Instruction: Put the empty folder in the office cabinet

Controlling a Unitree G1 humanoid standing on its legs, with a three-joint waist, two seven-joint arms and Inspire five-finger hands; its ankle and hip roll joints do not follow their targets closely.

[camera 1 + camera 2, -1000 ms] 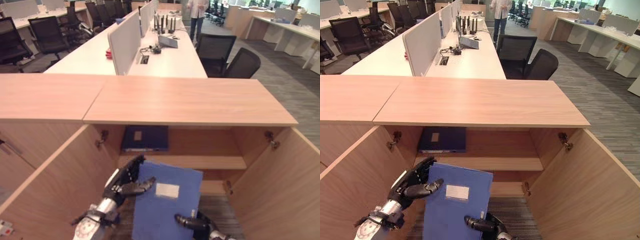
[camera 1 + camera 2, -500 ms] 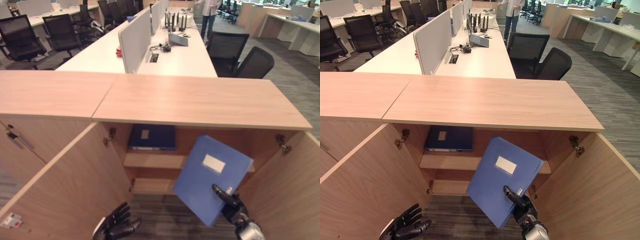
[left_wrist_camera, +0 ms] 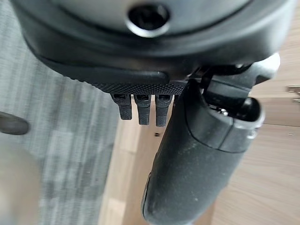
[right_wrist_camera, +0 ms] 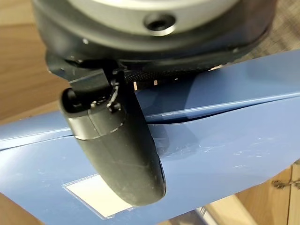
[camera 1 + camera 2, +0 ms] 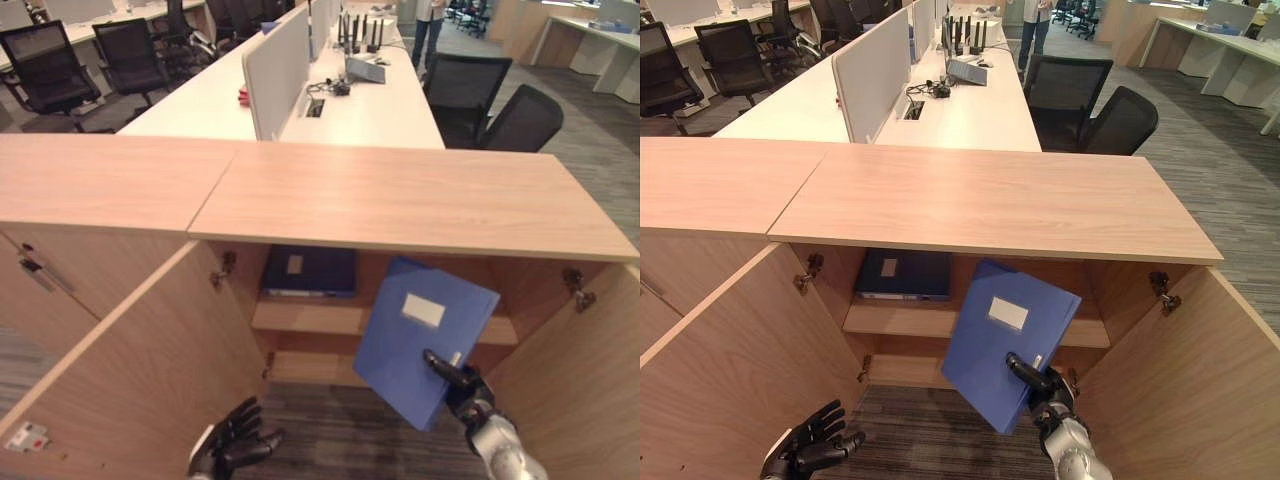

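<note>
Dark binder (image 5: pixel 308 271) on shelf (image 5: pixel 320 318) left; right free.

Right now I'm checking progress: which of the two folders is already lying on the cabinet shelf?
The dark navy folder, lying flat on the upper shelf. The lighter blue folder is tilted in the opening, pinched by the right hand.

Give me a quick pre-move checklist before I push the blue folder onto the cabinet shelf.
1. Grip: right hand pinches the blue folder at its long side edge, thumb across its face: ok.
2. Doors: both cabinet doors stand open: ok.
3. Shelf space: dark folder lies at the shelf's left; right side looks free: ok.
4. Folder attitude: tilted, top corner at the opening, not level with the shelf: not ok.
5. Left hand: open, low by the left door, away from the folder: ok.
6. Depth behind the folder: cannot tell.
</note>
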